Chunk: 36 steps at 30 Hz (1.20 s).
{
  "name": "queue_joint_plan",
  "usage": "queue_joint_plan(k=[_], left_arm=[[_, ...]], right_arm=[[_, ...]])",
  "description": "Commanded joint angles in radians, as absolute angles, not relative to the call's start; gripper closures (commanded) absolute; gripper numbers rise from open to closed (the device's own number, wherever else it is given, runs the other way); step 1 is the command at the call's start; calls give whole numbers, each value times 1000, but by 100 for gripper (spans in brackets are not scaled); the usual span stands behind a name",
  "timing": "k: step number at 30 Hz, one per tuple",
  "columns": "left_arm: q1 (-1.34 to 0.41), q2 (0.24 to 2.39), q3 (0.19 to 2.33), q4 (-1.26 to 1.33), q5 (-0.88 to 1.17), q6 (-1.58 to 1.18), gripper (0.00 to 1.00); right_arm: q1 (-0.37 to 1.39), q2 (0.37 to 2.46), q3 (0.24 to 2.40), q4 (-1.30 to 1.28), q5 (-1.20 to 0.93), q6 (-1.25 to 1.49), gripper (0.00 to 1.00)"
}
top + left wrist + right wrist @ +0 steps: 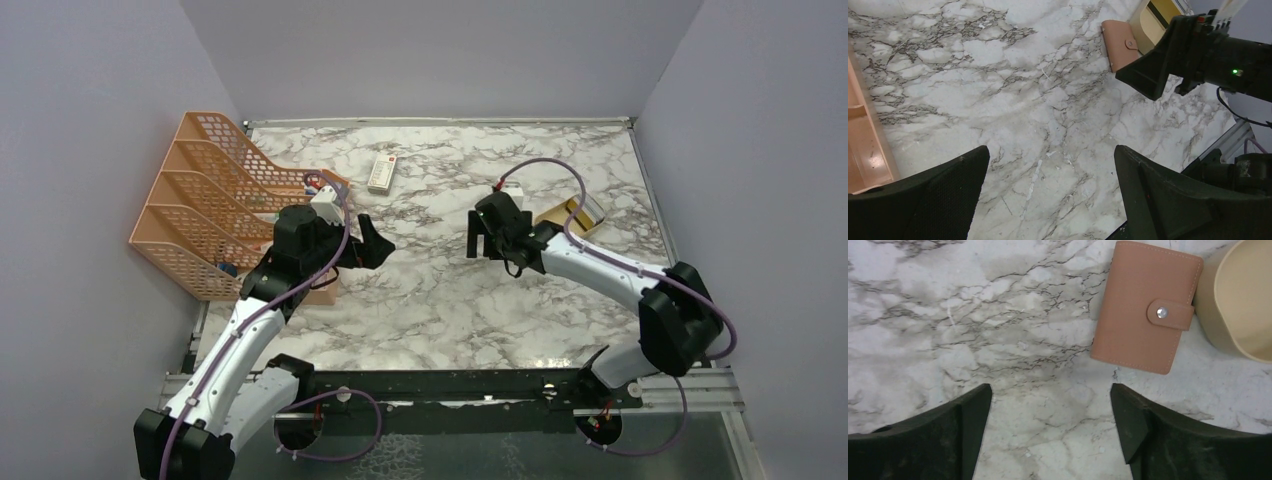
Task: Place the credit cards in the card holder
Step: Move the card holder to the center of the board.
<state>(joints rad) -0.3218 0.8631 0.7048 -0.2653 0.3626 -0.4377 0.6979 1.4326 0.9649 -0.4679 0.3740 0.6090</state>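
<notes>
**Both grippers open and empty; card holder closed beside the box**

Overhead view: the left gripper (372, 245) sits left of centre and the right gripper (487, 238) right of centre, well apart over the marble surface (440, 300). The jaws of each stand spread as wide as they go. They hold nothing and touch nothing.

Right wrist view: the two dark fingers (968, 410) fill the lower corners of the frame, with bare marble between them. The card holder (1143, 307) lies flat in the upper right, beyond the jaws and apart from them. It is folded shut. Its long axis runs nearly from top to bottom of the frame, leaning slightly so that the top edge sits further right. The clasp tab, fastened by a metal snap, wraps over the right-hand long edge. That edge faces the tan box (1238, 300), which lies just beside it.

Left wrist view: the card holder (1119, 45) appears at upper right, its lower end covered by a finger of the right gripper. The box (1153, 20) shows behind it. A yellow patch shows inside the box; whether it is one of the credit cards cannot be told.

Overhead view, upper left: an orange file rack (200, 200). Above centre: a white remote (382, 172).
</notes>
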Motion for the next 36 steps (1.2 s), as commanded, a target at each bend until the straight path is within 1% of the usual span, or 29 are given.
queue_joint_plan(k=[1,2,3,4,12,18,22,25,30,33,36], left_arm=[[-317,820,695,-272,326,-421,1],[-317,815,695,-273,324,-419,1],[-317,810,694,-273,321,-417,1],[-317,807,693,-274,317,-417,1],[-316,796,696,-282,302,-410,1],[-316,785,694,-289,285,-409,1],[-317,787,694,-291,246,-414,1],[-317,799,707,-291,255,-422,1],[-317,809,707,-286,256,-412,1],[-317,835,719,-303,250,-405,1],[-317,829,730,-312,247,-396,1]], right_arm=[[657,1548,1023,-410,431,572,20],[644,1572,1034,-398,427,566,25],[633,1594,1042,-388,429,560,29],[621,1612,1054,-381,435,557,29],[539,1758,1126,-349,445,556,29],[525,1800,1121,-320,406,539,28],[525,1791,1072,-293,277,508,29],[526,1760,1014,-275,164,478,29],[547,1664,885,-239,23,465,33],[593,1601,809,-205,-65,466,36],[665,1562,769,-198,-108,487,38]])
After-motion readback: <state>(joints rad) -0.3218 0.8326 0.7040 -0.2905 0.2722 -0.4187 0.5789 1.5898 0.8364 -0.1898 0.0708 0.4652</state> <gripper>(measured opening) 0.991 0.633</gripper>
